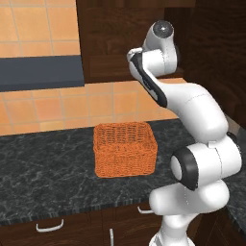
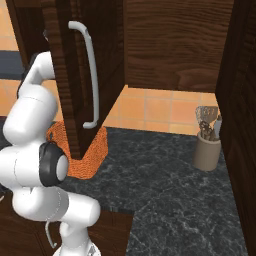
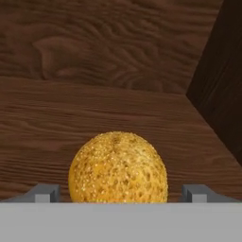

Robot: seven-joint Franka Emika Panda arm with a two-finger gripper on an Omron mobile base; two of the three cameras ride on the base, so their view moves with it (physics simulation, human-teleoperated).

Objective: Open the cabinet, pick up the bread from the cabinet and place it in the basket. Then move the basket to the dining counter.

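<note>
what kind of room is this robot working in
Most likely a kitchen: a black speckled granite countertop backed by orange wall tiles, dark brown wood wall cabinets with a long curved silver bar handle, and a beige crock of utensils standing on the counter.

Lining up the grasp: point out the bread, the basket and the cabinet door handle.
bread [image 3: 118,168]: hand view, middle of its crust.
basket [image 1: 126,156]: left base view, front woven wall.
cabinet door handle [image 2: 91,70]: right base view, mid bar.
</note>
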